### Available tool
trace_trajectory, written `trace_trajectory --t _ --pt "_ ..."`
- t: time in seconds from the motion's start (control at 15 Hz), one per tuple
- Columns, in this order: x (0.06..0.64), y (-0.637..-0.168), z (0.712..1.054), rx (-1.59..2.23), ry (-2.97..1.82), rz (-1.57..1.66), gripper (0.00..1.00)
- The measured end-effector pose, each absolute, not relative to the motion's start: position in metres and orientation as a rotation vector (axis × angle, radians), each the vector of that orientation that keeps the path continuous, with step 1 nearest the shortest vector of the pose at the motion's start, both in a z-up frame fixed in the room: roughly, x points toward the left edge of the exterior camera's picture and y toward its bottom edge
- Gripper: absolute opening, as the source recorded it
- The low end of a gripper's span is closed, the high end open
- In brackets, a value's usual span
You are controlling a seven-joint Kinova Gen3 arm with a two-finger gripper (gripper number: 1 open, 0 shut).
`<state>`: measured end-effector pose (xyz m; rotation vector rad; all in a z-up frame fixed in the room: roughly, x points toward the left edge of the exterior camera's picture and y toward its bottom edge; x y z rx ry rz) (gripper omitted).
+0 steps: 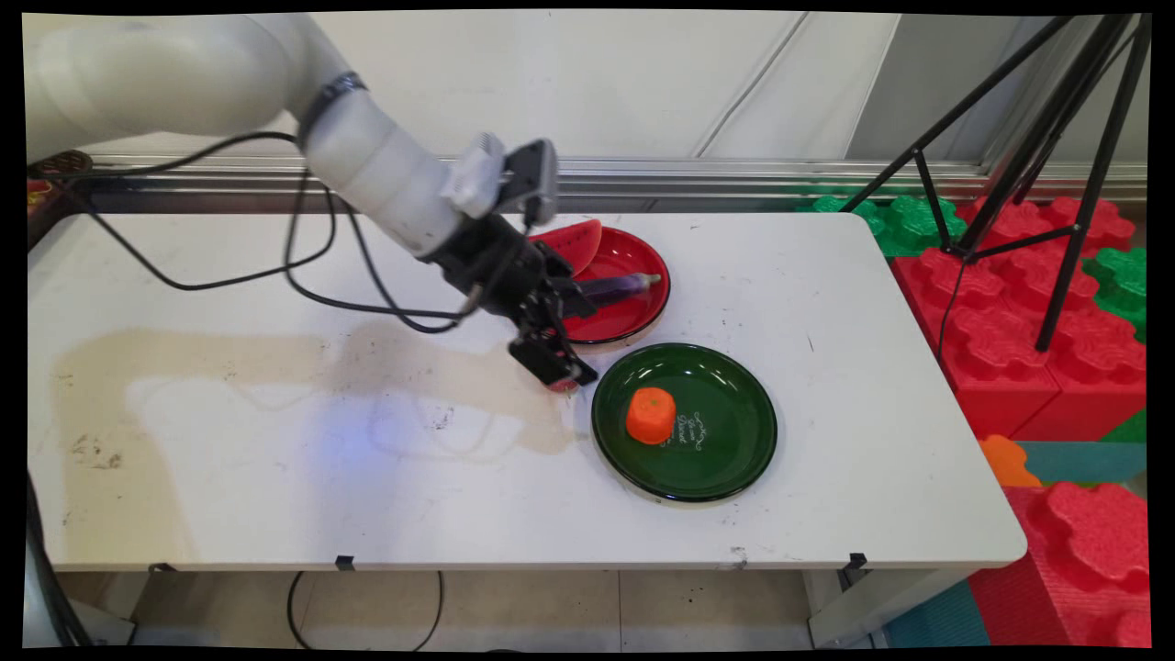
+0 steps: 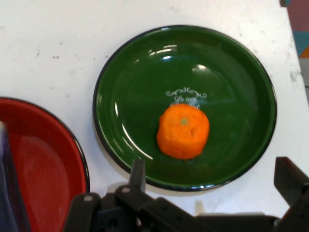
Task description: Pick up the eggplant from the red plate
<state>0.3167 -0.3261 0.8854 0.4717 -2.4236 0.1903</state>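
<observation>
My gripper (image 1: 556, 365) hangs well above the white table (image 1: 275, 441), in the gap between a red plate (image 1: 633, 319) and a green plate (image 1: 725, 445). Its fingers stand wide apart in the hand view, open (image 2: 212, 181). A small reddish bit (image 1: 566, 386) shows under the fingertip; I cannot tell what it is. An orange fruit (image 1: 651, 415) (image 2: 183, 130) sits upright in the green plate (image 2: 231, 67). The red plate (image 2: 43, 179) holds a watermelon slice (image 1: 574, 244) and a purple eggplant (image 1: 622, 285), partly hidden by the hand.
Black cables (image 1: 303, 275) trail from the arm over the table's left half. A black tripod (image 1: 1056, 165) stands off the right edge among red and green foam blocks (image 1: 1010, 330). A brownish stain (image 1: 184, 367) marks the tabletop.
</observation>
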Motion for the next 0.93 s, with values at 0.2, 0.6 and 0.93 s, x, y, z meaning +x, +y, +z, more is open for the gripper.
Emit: trace_trajectory --t 0.2,0.6,0.93 --pt "0.340 -0.313 0.901 0.468 -2.400 0.191 1.00" --pt "0.378 -0.293 0.924 0.461 -2.373 0.184 1.00" --pt "0.402 -0.281 0.939 0.455 -2.357 0.175 1.00"
